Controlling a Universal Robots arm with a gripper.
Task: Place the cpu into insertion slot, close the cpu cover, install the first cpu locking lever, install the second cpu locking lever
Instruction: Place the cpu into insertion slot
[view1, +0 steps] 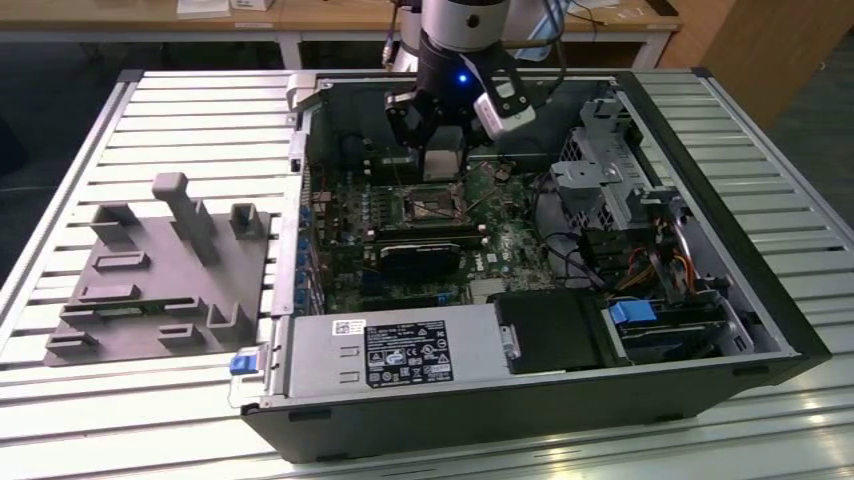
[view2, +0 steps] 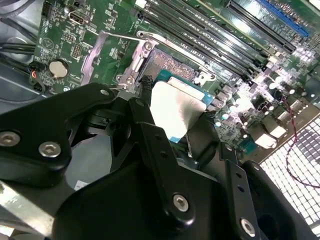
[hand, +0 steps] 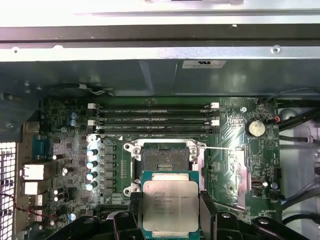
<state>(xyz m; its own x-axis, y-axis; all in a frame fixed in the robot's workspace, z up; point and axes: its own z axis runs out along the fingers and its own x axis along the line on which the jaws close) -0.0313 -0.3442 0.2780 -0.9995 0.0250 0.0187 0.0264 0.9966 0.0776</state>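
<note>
The cpu (hand: 170, 202), a flat square chip with a pale silver top, is held by its two side edges in my gripper (hand: 170, 212), which is shut on it. It hangs just above the motherboard, beside the insertion slot (hand: 164, 159), whose dark centre and silver rim lie bare. In the second wrist view the cpu (view2: 175, 107) tilts over the edge of the insertion slot (view2: 167, 65), between black fingers (view2: 145, 115). The cpu cover (view2: 92, 50), a thin silver frame, stands flipped open beside the slot. In the exterior view my gripper (view1: 441, 160) hovers inside the computer case over the slot (view1: 430, 205).
The open black computer case (view1: 747, 330) lies on a slatted metal table. Long black memory slots (hand: 155, 117) run beside the socket. A power supply (view1: 400, 350), a drive cage (view1: 614, 180) and cables crowd the case. A grey fixture (view1: 160, 270) sits at the exterior view's left.
</note>
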